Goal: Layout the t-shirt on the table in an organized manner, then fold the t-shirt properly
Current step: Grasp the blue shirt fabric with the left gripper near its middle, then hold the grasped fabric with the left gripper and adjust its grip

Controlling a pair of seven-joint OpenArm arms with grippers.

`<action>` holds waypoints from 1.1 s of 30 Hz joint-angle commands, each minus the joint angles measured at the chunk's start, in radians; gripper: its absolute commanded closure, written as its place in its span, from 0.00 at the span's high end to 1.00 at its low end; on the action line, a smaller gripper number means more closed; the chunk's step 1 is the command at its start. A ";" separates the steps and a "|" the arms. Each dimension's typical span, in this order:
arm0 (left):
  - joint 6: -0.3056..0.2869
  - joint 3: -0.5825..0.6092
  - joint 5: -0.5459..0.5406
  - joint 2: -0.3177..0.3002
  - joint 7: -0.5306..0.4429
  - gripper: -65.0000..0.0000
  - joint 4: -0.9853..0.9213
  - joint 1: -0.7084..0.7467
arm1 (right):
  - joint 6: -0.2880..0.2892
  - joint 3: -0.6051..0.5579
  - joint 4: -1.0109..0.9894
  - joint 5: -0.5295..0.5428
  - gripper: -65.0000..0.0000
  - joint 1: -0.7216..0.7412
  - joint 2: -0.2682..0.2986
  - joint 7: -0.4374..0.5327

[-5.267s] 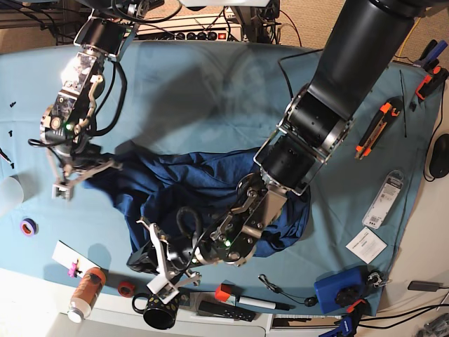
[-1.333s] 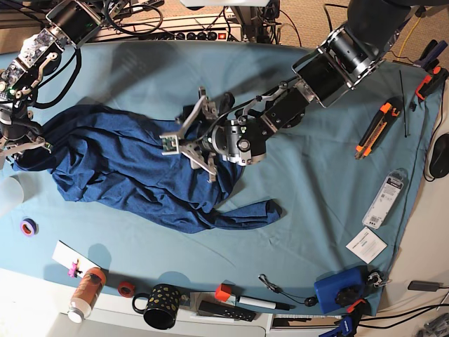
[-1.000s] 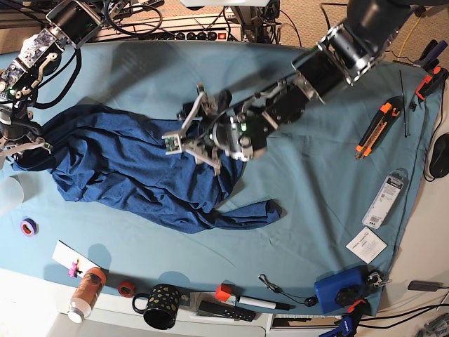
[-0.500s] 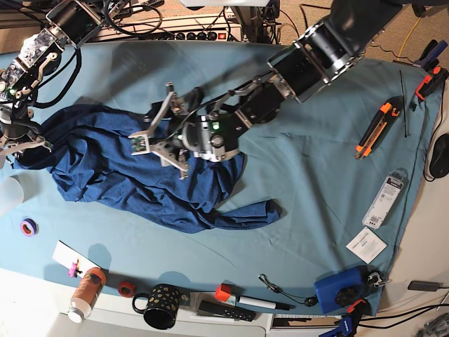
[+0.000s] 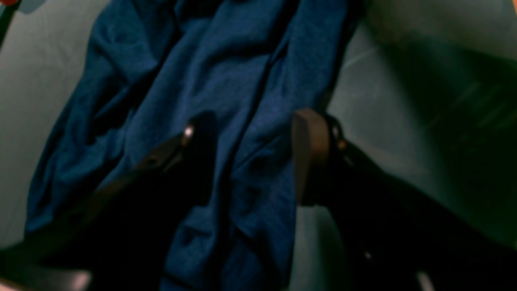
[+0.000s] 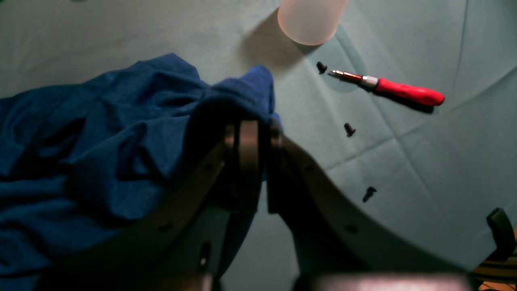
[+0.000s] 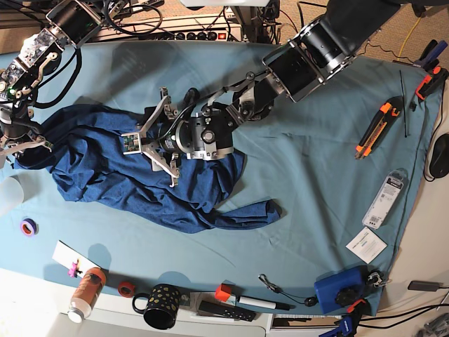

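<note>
My right gripper (image 6: 252,133) pinches the t-shirt (image 7: 140,182) edge at the table's (image 7: 302,175) side; my left gripper (image 7: 144,144) hangs spread above its middle, holding nothing.

Workshop bench, utility knife (image 7: 372,130), power strip (image 7: 200,34)

Dark navy t-shirt (image 7: 133,182), crumpled and bunched, left-centre on teal-covered table (image 7: 309,175); one twisted tail trailing right, toward near edge.
</note>
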 commanded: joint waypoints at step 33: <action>0.029 -0.005 0.010 0.025 -0.096 0.41 -0.216 -0.097 | 0.000 0.002 0.016 0.010 0.00 0.013 0.017 0.024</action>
